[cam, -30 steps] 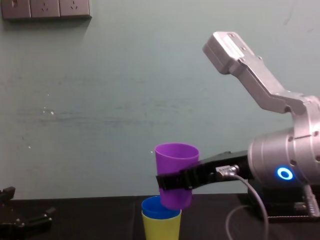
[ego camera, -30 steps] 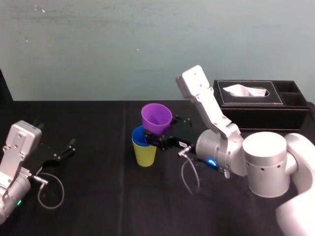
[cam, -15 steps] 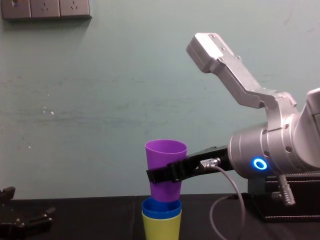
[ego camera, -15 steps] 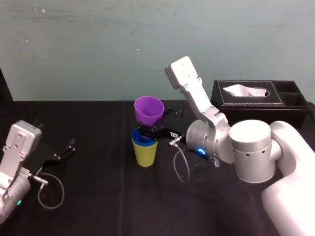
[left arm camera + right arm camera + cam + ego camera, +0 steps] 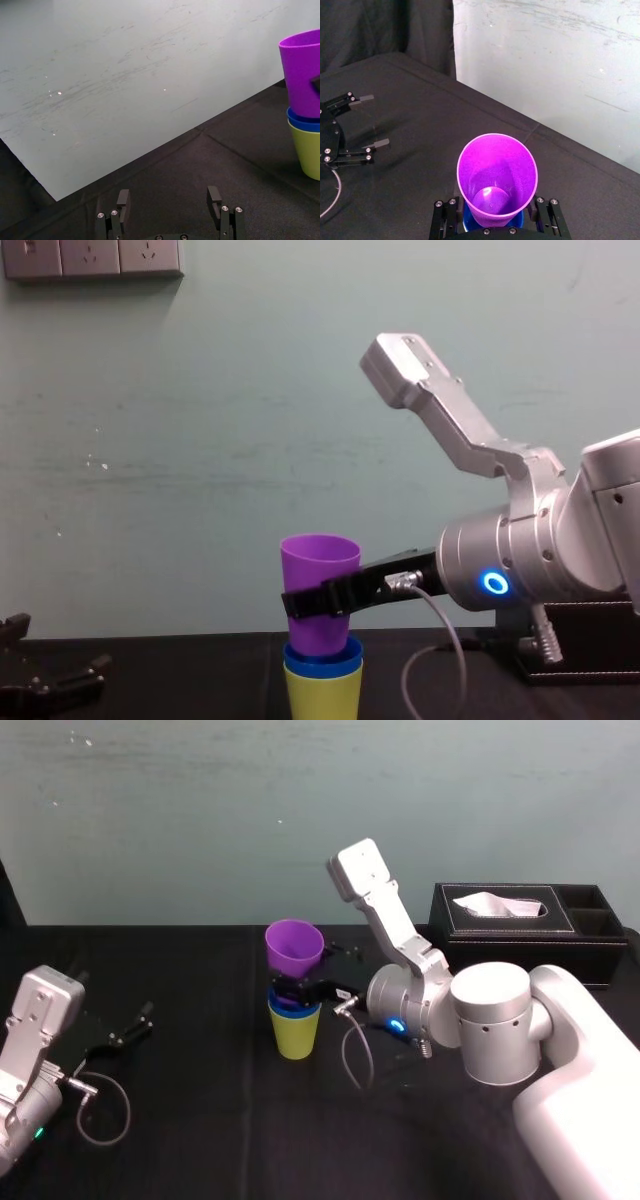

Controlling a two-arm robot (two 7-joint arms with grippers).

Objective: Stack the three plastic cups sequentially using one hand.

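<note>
At the middle of the black-draped table [image 5: 200, 1120], the purple cup [image 5: 294, 948] sits with its base just inside the rim of the blue cup [image 5: 293, 1009], which is itself nested in the yellow-green cup [image 5: 296, 1033] standing upright on the cloth. Most of the purple cup's height rises clear of the stack, mouth up.

The right gripper [image 5: 300, 988] clamps the purple cup from the right, its black fingers pressed to either side of the lower wall, just above the blue rim. A blue ring [image 5: 494, 584] glows on the silver-grey wrist behind it, and a grey cable [image 5: 352, 1055] loops down toward the cloth.

A second ago the purple cup hung higher and to the right of the stack, leaning slightly; half a second ago it hovered over the blue rim. It has since come down and to the left, straightened, and entered the blue cup, with the arm swinging left along with it. The two lower cups have not shifted.

The left gripper [image 5: 170, 200] lies low at the near left of the table, fingers spread wide, well apart from the cups.

A black tissue box [image 5: 530, 925] stands at the far right of the table. Behind rises a pale green wall [image 5: 200, 820], scuffed in places, with sockets [image 5: 92, 258] at its upper left.
</note>
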